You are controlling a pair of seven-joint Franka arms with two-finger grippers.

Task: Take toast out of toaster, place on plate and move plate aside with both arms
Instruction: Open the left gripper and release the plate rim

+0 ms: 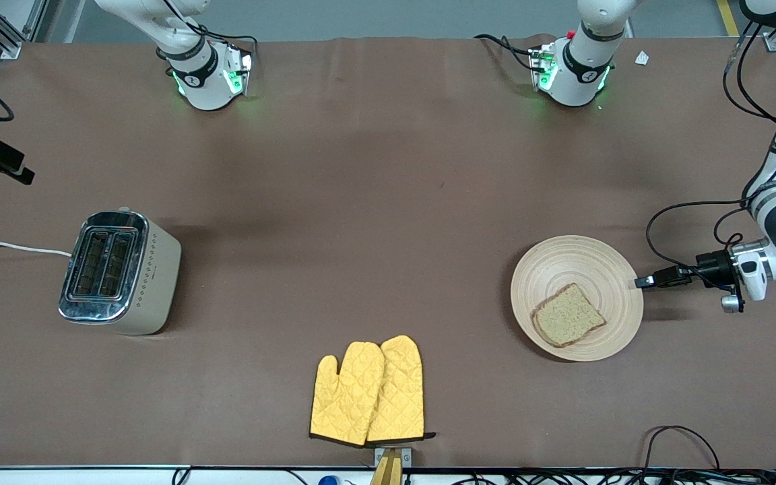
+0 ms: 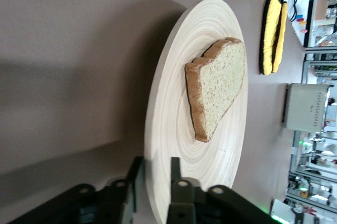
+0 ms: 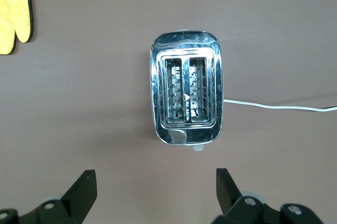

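The toast (image 1: 568, 314) lies flat on the round wooden plate (image 1: 563, 259), nearer the front camera than the plate's middle. The plate sits toward the left arm's end of the table. My left gripper (image 1: 642, 281) is low at the plate's rim, on the side toward the left arm's end. In the left wrist view its fingers (image 2: 175, 168) straddle the plate's rim (image 2: 158, 129) slightly apart, with a gap showing beside one finger. The toast (image 2: 218, 89) lies further in. My right gripper (image 3: 156, 192) hangs high over the toaster (image 3: 186, 88), open wide and empty.
The chrome two-slot toaster (image 1: 117, 271) stands toward the right arm's end, its white cord (image 1: 11, 246) running off the table. Two yellow oven mitts (image 1: 369, 392) lie near the table's front edge at mid-table. Black cables (image 1: 684, 222) trail from the left arm.
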